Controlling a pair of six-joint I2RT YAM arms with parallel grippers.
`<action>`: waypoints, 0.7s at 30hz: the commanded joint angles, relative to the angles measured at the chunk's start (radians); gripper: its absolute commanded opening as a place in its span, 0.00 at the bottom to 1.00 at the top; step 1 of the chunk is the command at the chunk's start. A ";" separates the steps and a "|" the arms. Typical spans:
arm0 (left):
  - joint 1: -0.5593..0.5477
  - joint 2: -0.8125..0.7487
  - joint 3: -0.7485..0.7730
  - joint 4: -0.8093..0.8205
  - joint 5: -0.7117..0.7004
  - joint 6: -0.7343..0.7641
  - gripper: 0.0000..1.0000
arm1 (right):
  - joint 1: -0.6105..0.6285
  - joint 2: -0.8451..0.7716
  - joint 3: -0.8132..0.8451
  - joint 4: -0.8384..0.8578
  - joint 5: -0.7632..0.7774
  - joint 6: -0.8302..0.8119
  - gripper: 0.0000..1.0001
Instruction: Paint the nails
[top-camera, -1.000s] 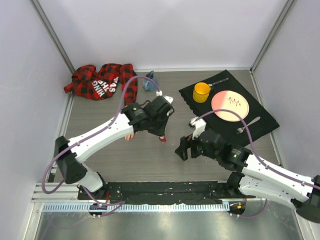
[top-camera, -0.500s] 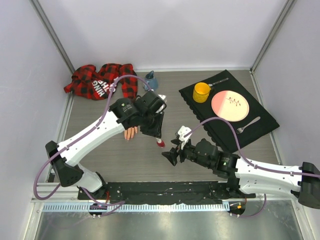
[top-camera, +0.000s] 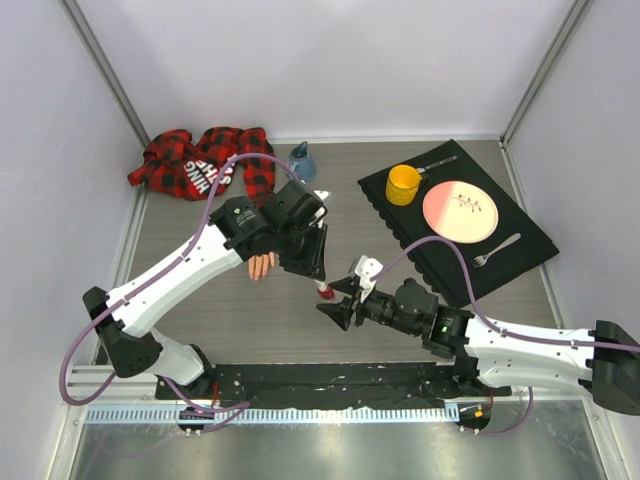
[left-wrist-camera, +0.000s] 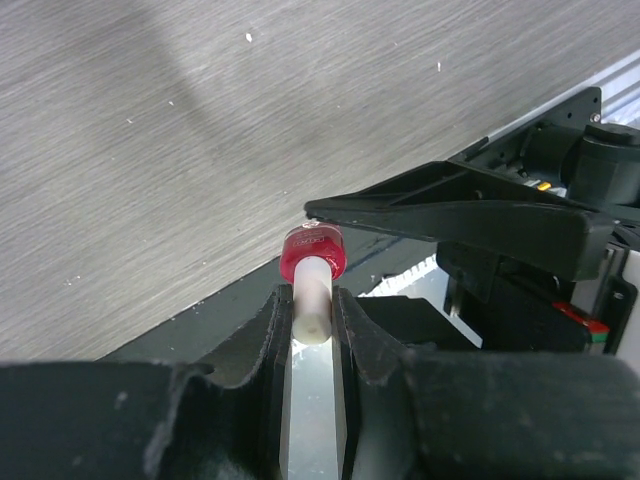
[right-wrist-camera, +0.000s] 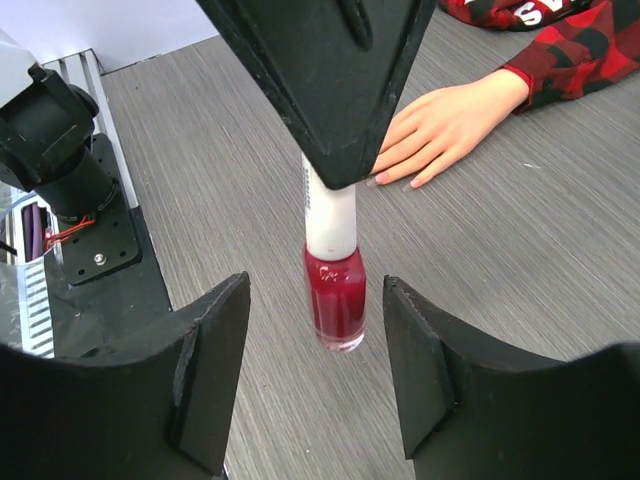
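So here's the situation: the left tool (left-wrist-camera: 312, 312) is clamped on the tall white cap (right-wrist-camera: 329, 222) of a small red polish bottle (right-wrist-camera: 337, 296). In the left wrist view the cap sits snug between the two black fingers, with the red glass poking out past them. The polish bottle is upright, just below the middle of the overhead view, and its base is held up in the air, well clear of the grey wood-grain bench (top-camera: 240, 320).

The right tool (top-camera: 334, 302) is spread wide. In the right wrist view one black finger (right-wrist-camera: 212, 372) is left of the bottle and the other is right of it, with bench showing in both gaps, so it's gripping nothing.

The peach plastic mannequin hand (right-wrist-camera: 452, 122) lies flat on the bench in the upper right of the right wrist view, fingers pointing toward the bottle. Its nails (right-wrist-camera: 381, 180) are tiny and look faintly pink. They're near the cap but not touching it. The red-and-black plaid sleeve (top-camera: 198, 165) trails off to the upper left of the overhead view.

Over in the upper right there's a black mat (top-camera: 530, 255) with a yellow cup (top-camera: 403, 184) and a pink round plate (top-camera: 460, 211) on it, well apart from the bottle.
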 joint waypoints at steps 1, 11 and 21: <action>0.006 -0.039 0.039 0.013 0.042 -0.005 0.00 | -0.001 0.018 0.004 0.109 -0.017 -0.018 0.56; 0.006 -0.048 0.053 0.006 0.053 -0.010 0.00 | -0.018 0.002 -0.028 0.126 -0.020 -0.014 0.49; 0.006 -0.045 0.065 -0.007 0.053 -0.004 0.00 | -0.018 -0.008 -0.020 0.123 -0.008 -0.015 0.45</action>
